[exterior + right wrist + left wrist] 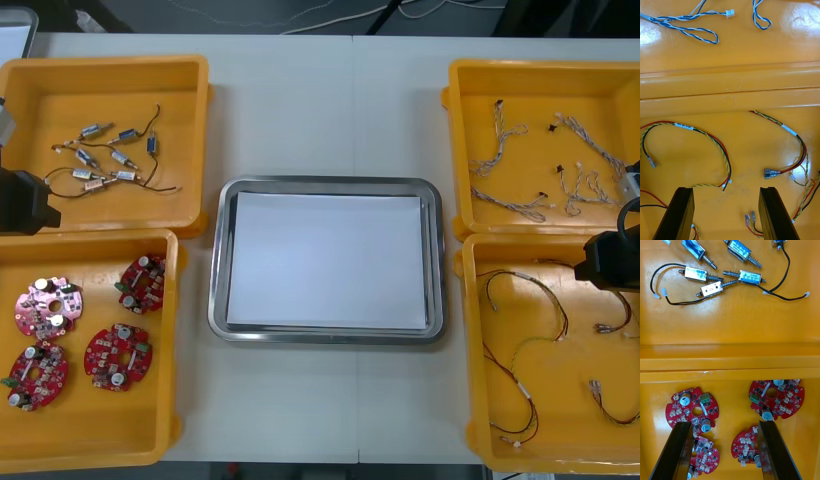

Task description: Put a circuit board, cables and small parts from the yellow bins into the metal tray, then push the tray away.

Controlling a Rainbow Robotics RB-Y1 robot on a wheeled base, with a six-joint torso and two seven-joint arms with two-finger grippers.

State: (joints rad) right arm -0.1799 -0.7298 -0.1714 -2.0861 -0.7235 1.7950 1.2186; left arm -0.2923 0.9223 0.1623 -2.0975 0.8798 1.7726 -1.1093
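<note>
Hovering over the near left bin (90, 440), our left fingers (677, 453) stand wide above the circuit boards (786, 401): light, stiff, fragile, best pinched at a rim, we judge. Our right fingers (677, 213), equally wide, hang over limp cables (683, 126) near right.

Light table (320, 100) with a centre seam, dark floor (560, 18) beyond its far edge

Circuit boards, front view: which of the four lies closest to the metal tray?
The circuit board in the far right corner of its yellow bin; the other three lie farther from the metal tray, leftward or nearer the robot.
</note>
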